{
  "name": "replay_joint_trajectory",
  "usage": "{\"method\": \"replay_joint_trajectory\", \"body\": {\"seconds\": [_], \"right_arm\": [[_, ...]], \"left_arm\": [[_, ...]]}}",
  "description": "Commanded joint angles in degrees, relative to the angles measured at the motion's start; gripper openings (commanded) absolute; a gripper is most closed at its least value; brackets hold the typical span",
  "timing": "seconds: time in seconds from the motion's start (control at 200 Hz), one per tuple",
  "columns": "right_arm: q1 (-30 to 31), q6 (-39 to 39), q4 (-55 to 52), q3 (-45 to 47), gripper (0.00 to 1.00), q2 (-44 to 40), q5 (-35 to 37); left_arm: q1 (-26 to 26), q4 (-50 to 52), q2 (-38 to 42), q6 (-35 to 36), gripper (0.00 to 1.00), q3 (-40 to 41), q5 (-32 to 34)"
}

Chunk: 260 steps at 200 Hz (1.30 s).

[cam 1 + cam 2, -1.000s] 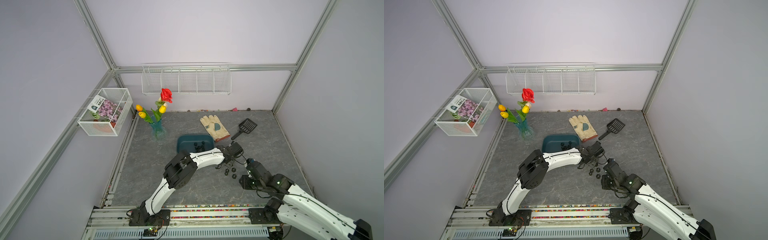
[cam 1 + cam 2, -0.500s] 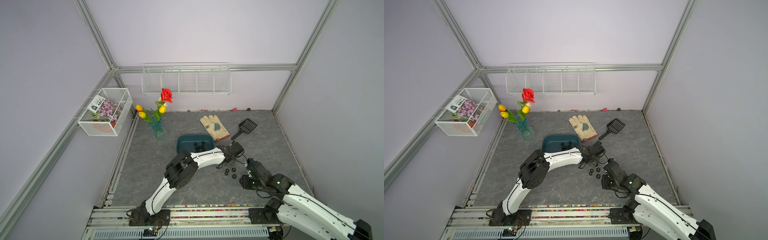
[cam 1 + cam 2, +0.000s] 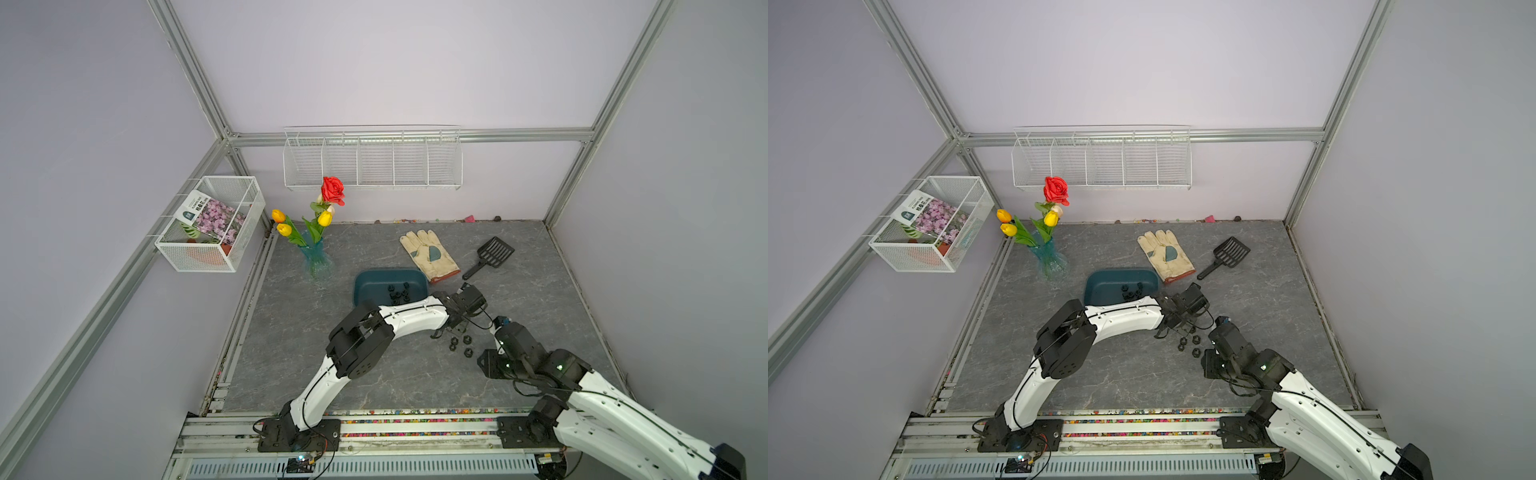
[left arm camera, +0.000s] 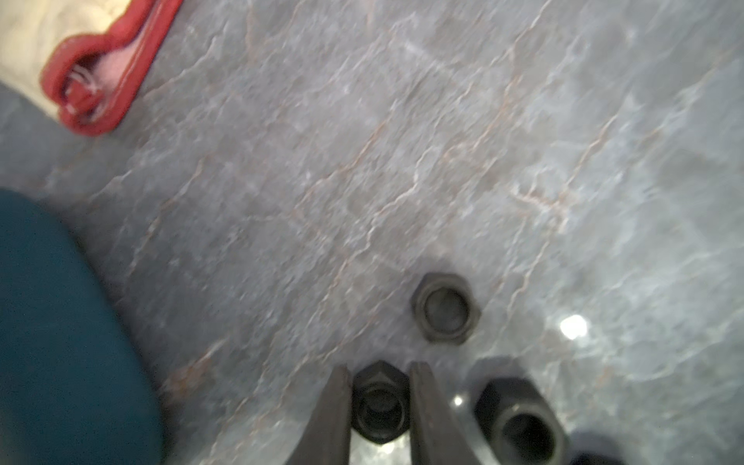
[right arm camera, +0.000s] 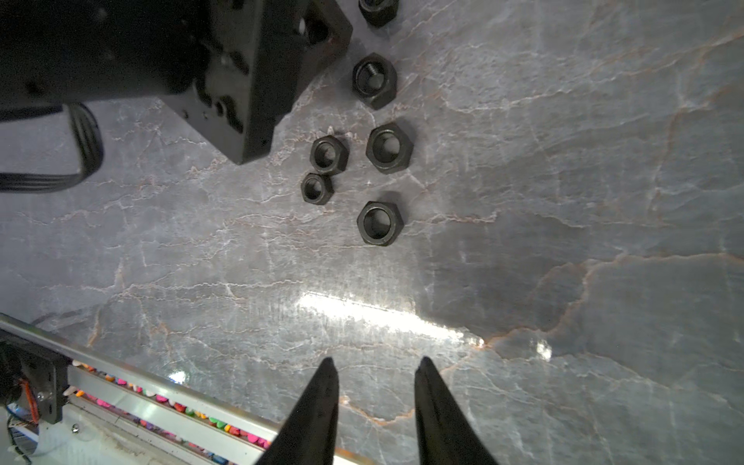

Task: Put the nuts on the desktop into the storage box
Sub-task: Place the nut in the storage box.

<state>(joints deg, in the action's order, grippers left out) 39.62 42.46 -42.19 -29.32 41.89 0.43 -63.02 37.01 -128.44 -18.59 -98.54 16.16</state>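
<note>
Left wrist: nut clenched in left hand; right hand parted, apart from nuts.

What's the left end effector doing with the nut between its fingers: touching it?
Touching. In the left wrist view, the left end effector has its fingers flush against both sides of the nut.

Black nuts lie on the grey desktop, others inside the teal storage box.
</note>
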Motion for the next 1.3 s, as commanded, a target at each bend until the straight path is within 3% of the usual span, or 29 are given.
{"method": "replay_joint_trajectory", "body": {"seconds": [0.0,0.38,0.665,1.059,1.294], "right_arm": [[-0.2,0.3,2.3,0.4,0.35,-0.3,-1.8],[-0.3,-2.3,4.3,-4.2,0.35,4.3,-2.4],[-0.3,-6.3,8.5,-9.9,0.35,16.1,-5.5],[-0.3,-10.8,15.3,-18.1,0.35,34.8,-11.1],[-0.3,-12.7,17.0,-22.2,0.35,43.1,-12.8]], "left_arm": [[0.0,3.3,4.9,0.2,0.12,0.5,4.2],[0.7,4.6,18.6,2.6,0.15,0.8,12.2],[9.8,0.6,24.9,1.4,0.16,10.0,11.1],[21.2,-9.2,23.8,1.5,0.16,19.4,3.8],[24.9,-12.6,19.0,1.6,0.16,19.9,1.2]]}}
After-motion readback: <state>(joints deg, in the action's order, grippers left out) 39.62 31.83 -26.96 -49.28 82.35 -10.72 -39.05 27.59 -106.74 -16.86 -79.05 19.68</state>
